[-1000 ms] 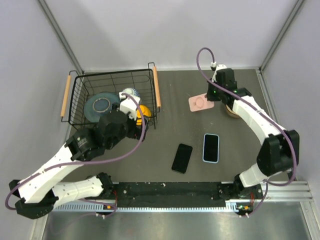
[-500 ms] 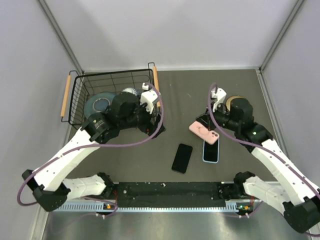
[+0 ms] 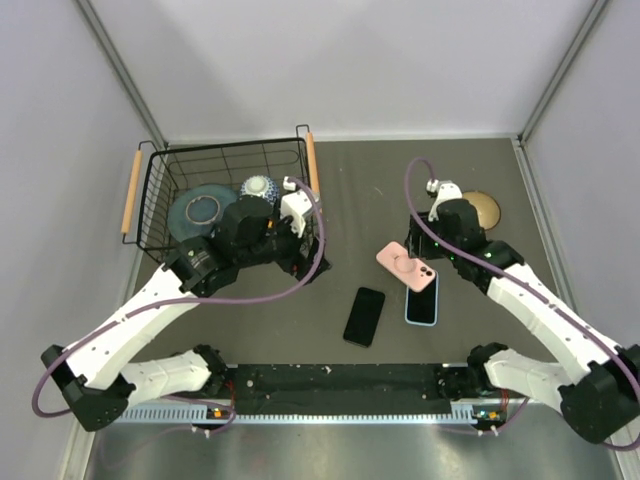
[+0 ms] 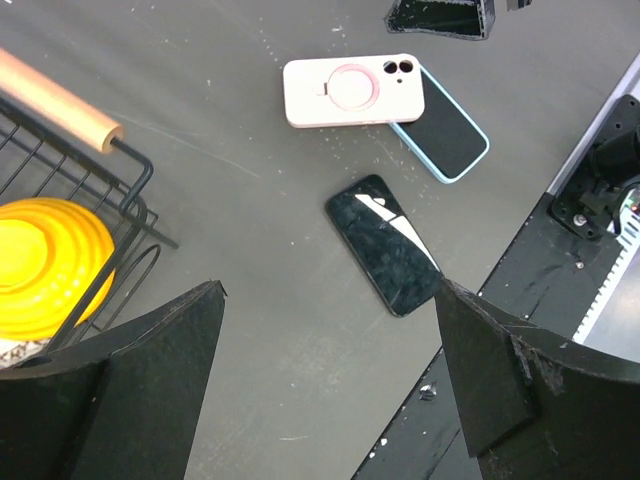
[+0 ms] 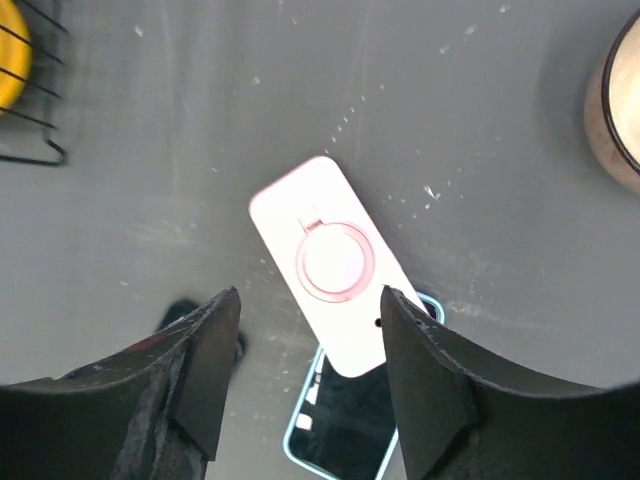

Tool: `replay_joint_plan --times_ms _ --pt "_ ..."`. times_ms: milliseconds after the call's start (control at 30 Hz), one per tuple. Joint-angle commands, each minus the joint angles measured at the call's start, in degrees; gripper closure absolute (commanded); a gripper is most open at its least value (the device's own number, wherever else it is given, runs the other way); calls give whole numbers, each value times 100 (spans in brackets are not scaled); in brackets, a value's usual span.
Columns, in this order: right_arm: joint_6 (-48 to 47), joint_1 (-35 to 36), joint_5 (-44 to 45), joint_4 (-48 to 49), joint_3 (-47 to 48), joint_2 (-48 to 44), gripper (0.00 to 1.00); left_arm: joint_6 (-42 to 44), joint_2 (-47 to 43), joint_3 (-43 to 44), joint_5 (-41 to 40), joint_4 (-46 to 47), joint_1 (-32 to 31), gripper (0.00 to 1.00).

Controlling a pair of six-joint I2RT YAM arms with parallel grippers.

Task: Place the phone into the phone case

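Pink, ring side up, the case (image 3: pixel 406 266) now lies right of centre on the worktop, its near corner overlapping the far end of the blue-rimmed slab (image 3: pixel 421 300). A second ago the right claw (image 5: pixel 308 292) held it a little farther back. That claw has let go, and its fingers stand apart above the case. The left claw (image 4: pixel 330 288), wide apart and empty, hovers by the basket (image 3: pixel 222 147). The phone (image 3: pixel 364 316) lies screen up, just left of the slab. Case and phone are now near each other, but the case probably lies opening down and needs turning.
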Motion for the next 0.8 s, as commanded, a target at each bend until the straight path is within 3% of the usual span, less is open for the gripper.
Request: replay_joint_plan --times_ms 0,67,167,267,567,767 --pt "-559 51 153 83 -173 218 39 65 -462 -307 -265 366 17 8" --pt "-1295 147 160 154 -147 498 34 65 -646 -465 -388 410 8 8" --pt "-2201 594 923 23 63 912 30 30 -875 -588 -424 436 17 7" --pt "-2616 1024 1329 -66 205 1413 27 21 -1078 -659 -380 436 17 7" --pt "-3005 1852 2347 154 276 2424 25 73 -1737 -905 -538 305 8 6" --pt "-3004 1923 2427 251 126 2934 25 144 -1983 -958 -652 199 8 5"
